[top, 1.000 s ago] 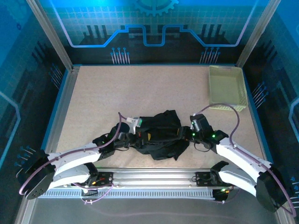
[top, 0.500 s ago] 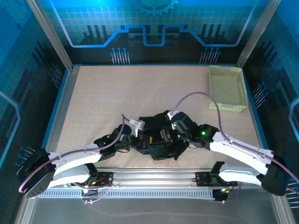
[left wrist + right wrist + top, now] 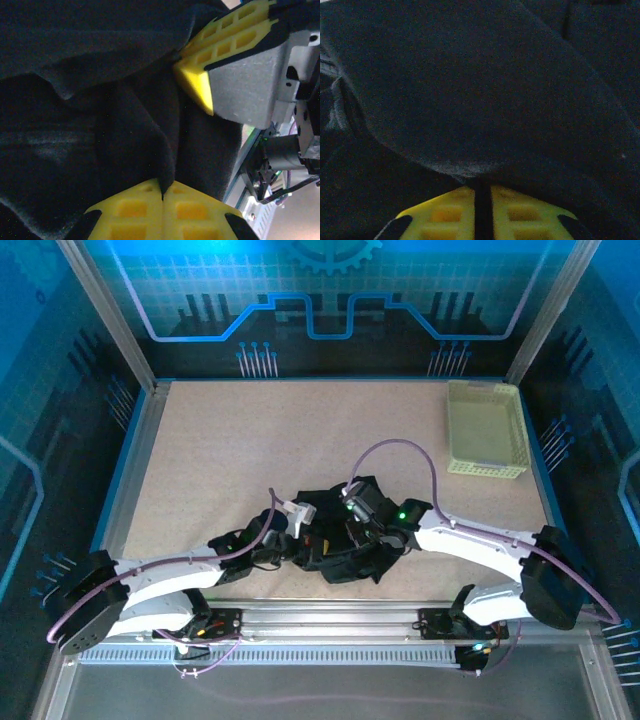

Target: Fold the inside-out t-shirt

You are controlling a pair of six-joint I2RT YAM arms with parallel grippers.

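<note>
The fold has hardly begun, to judge by how things lie; the t-shirt (image 3: 345, 540) is a crumpled black heap, with no flat panel, no straight edge and no sleeve laid out that could count as a fold made; all of the real work seems left: the cloth has to be spread flat, its shape found, and then it has to be folded over itself; whether it is inside-out cannot be told, the cloth being plain black on every side that shows.

The heap lies on the table (image 3: 250, 440) near its front edge, about the middle, between the two arms and well apart from the pale basket (image 3: 485, 428) at the far right corner.

Both arms are at the cloth; the left fingers (image 3: 132, 212) are pressed together on a ridge of black cloth that runs down into the seam between them; the right fingers (image 3: 445, 215) are still slightly apart and closing, a rounded fold meeting their tips, so they seem about to pinch the shirt too; the two grips sit close to one another, the right fingers (image 3: 200, 75) showing just beside the left ones in the left wrist view.

Up close the cloth is soft, matt and slightly fuzzy; it falls in deep, loose folds with layers overlapping; it will likely sag and slide when lifted.
</note>
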